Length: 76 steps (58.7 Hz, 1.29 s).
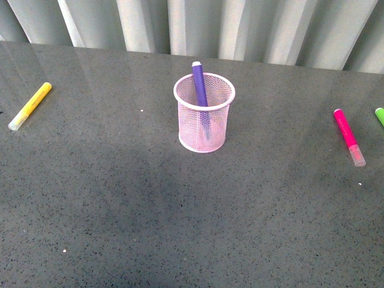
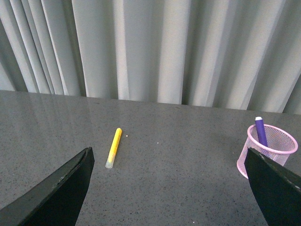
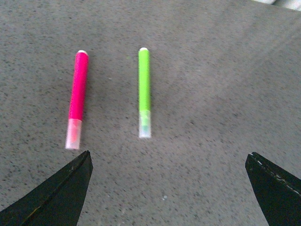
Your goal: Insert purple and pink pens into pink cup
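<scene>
Pale grey pleated curtains (image 1: 240,30) hang behind the dark grey speckled bench (image 1: 120,210), and from what lies on it I judge the job half done. The light pink wire-mesh cup (image 1: 219,129) stands upright near the middle of the bench, and the dark purple marker pen (image 1: 198,81) is already inside it. That pen leans against the far side of the rim, with its upper end poking out above the cup. The bright magenta-pink marker pen (image 1: 347,133) is not in yet. It lies flat on the bench, well off to the right of the cup, with its clear cap at the end nearer me. Just beside it, apart and roughly parallel, lies a lime-green marker (image 1: 380,115) that I should leave alone. A yellow marker (image 1: 31,105) lies far out on the left and is likewise no part of this. My right claw (image 3: 168,154) hovers over the pink and green pair with its jaws spread wide and nothing between them, nearer the green one than the pink, so it looks placed for the pickup but not yet lined up on the pink pen. My left claw (image 2: 168,153) is also spread apart and empty, looking across the bench with the yellow marker ahead and the cup off to one side. What remains, as I read it, is to grasp the pink pen, carry it to the cup and drop it in beside the purple one.
</scene>
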Each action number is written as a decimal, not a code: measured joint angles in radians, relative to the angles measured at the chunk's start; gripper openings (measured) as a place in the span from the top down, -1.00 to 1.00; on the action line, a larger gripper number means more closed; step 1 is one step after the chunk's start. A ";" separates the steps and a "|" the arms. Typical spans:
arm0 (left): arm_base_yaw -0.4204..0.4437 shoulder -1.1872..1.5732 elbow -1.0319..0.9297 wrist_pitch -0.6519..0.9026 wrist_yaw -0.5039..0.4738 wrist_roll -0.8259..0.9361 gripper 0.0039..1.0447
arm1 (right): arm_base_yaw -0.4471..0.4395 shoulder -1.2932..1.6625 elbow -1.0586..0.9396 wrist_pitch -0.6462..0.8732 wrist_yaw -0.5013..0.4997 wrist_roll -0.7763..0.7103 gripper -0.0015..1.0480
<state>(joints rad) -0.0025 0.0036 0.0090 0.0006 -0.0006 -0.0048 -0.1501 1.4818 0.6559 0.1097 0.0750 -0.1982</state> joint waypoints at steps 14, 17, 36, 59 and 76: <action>0.000 0.000 0.000 0.000 0.000 0.000 -0.88 | 0.100 0.265 0.217 -0.020 -0.027 0.116 -0.87; 0.000 0.000 0.000 0.000 0.000 0.000 -0.88 | 0.117 0.302 0.246 -0.018 -0.022 0.144 -0.87; 0.000 0.000 0.000 0.000 0.000 0.000 -0.88 | 0.209 0.544 0.401 -0.013 0.010 0.285 -0.87; 0.000 0.000 0.000 0.000 0.000 0.000 -0.88 | 0.191 0.645 0.446 -0.002 0.030 0.301 -0.87; 0.000 0.000 0.000 0.000 0.000 0.000 -0.88 | 0.156 0.657 0.465 -0.002 0.029 0.293 -0.87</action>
<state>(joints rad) -0.0025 0.0036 0.0090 0.0006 -0.0006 -0.0048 0.0055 2.1384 1.1213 0.1078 0.1040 0.0944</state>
